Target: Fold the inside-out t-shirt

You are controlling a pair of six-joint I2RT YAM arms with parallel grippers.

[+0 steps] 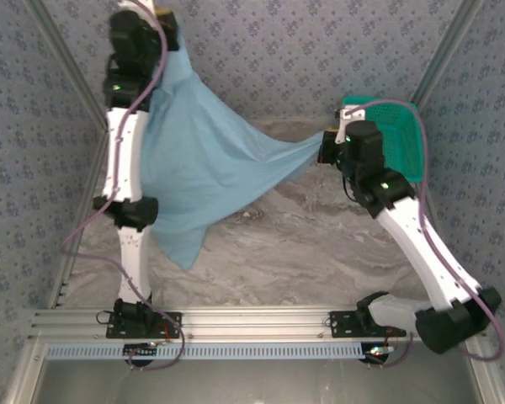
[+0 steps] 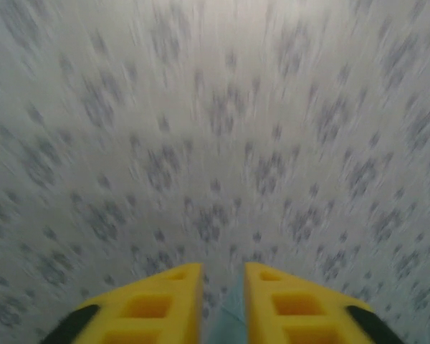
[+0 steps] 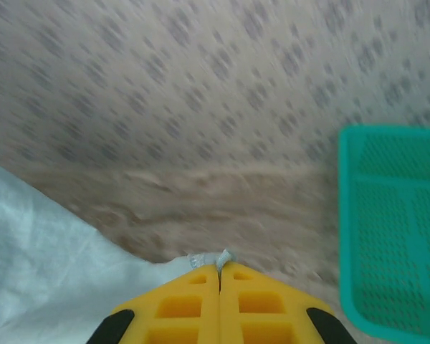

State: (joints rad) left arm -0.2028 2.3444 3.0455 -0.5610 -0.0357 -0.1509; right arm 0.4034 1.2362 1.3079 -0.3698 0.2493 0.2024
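Note:
The inside-out t-shirt (image 1: 202,160) is a light-blue cloth stretched in the air between my two grippers, its lower corner hanging down to the marbled table. My left gripper (image 1: 156,13) is raised high at the back left. In the left wrist view its yellow fingers (image 2: 158,304) stand apart, and a strip of the t-shirt (image 2: 229,315) lies loose in the gap of the left gripper (image 2: 223,266). My right gripper (image 1: 326,147) is at mid right, shut on a corner of the t-shirt (image 3: 50,272). A bit of hem pokes out at the tips of the right gripper (image 3: 220,264).
A teal mesh basket (image 1: 400,135) stands at the back right of the table, just behind the right gripper, and appears as the basket (image 3: 394,229) in the right wrist view. Patterned walls close in the back and sides. The marbled tabletop (image 1: 303,244) is bare in front.

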